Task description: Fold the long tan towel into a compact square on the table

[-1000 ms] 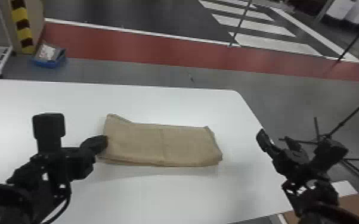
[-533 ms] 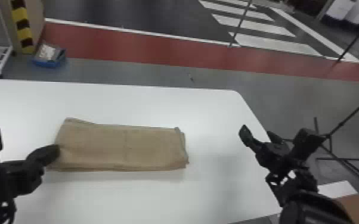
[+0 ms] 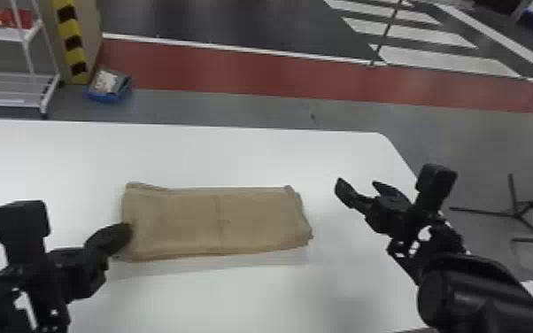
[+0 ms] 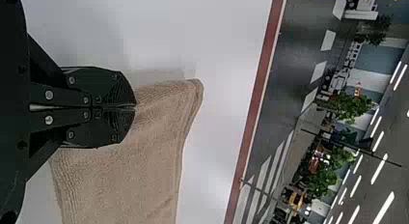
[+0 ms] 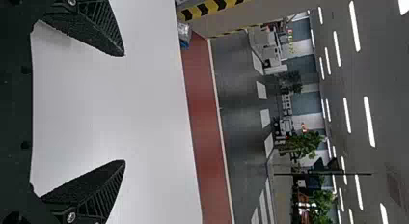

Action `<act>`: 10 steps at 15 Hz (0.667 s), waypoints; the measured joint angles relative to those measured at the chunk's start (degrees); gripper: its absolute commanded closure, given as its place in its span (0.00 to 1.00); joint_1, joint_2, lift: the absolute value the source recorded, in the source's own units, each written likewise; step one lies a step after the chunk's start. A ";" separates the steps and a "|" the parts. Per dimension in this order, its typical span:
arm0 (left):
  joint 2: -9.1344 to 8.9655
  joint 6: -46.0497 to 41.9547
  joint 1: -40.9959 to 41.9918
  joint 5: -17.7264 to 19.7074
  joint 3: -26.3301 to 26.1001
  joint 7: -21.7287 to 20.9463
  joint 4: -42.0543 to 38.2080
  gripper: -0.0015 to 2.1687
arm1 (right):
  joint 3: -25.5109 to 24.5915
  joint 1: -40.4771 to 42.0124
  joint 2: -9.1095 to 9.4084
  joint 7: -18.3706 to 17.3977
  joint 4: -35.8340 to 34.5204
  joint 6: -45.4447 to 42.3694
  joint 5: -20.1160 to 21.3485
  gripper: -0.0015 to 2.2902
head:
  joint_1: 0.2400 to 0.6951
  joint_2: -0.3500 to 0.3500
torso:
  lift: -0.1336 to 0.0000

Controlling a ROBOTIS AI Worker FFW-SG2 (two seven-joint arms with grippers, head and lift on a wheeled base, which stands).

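The tan towel [image 3: 217,223] lies on the white table [image 3: 252,155] as a long folded rectangle, its long side running left to right. At its left end is my left gripper [image 3: 129,237]. In the left wrist view my left gripper [image 4: 135,106] has its fingers closed together on the edge of the towel [image 4: 125,180]. My right gripper [image 3: 358,188] stands apart from the towel's right end, over the table's right part. Its fingers are spread with nothing between them in the right wrist view, where the right gripper [image 5: 124,108] has bare white tabletop beyond.
The table's right edge [image 3: 400,155] slants down beneath the right arm. On the floor behind stand a white shelf rack [image 3: 9,84] and a blue bin [image 3: 110,90]. Black tripod legs [image 3: 518,214] stand to the right of the table.
The towel and left gripper first shifted left, then stayed in place. The right gripper first shifted a little left and lies nearer the towel's right end than a second ago.
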 measured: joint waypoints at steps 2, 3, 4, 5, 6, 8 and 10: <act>0.00 1.18 1.23 0.38 0.21 0.05 -2.61 0.48 | 2.21 -0.56 0.01 -0.04 0.18 0.77 1.10 0.04 | 1.00 0.17 | 0.08; 0.01 1.55 1.97 0.46 0.39 0.13 -3.92 0.23 | 3.20 -1.18 -0.01 0.01 0.68 1.64 1.64 0.04 | 1.00 0.18 | 0.08; 0.01 1.61 2.48 0.48 0.51 0.08 -4.78 0.00 | 4.05 -1.88 -0.09 0.10 1.30 2.53 2.17 0.04 | 1.00 0.20 | 0.08; 0.01 1.58 2.88 0.49 0.67 0.01 -5.49 0.00 | 4.90 -2.88 -0.20 0.70 2.03 3.92 2.84 0.04 | 1.00 0.21 | 0.08; 0.01 1.53 3.22 0.47 0.91 0.00 -6.21 0.00 | 5.40 -4.12 -0.27 1.97 2.72 5.96 3.30 0.05 | 1.00 0.22 | 0.08; 0.04 1.43 4.03 0.26 1.67 -0.07 -7.68 0.01 | 5.52 -6.52 -0.57 4.97 3.76 10.77 3.88 0.07 | 1.00 0.25 | 0.08; 0.10 0.79 4.38 -0.02 2.62 -0.09 -8.17 0.01 | 5.82 -7.99 -1.39 7.47 4.30 15.32 4.59 0.09 | 1.00 0.28 | 0.08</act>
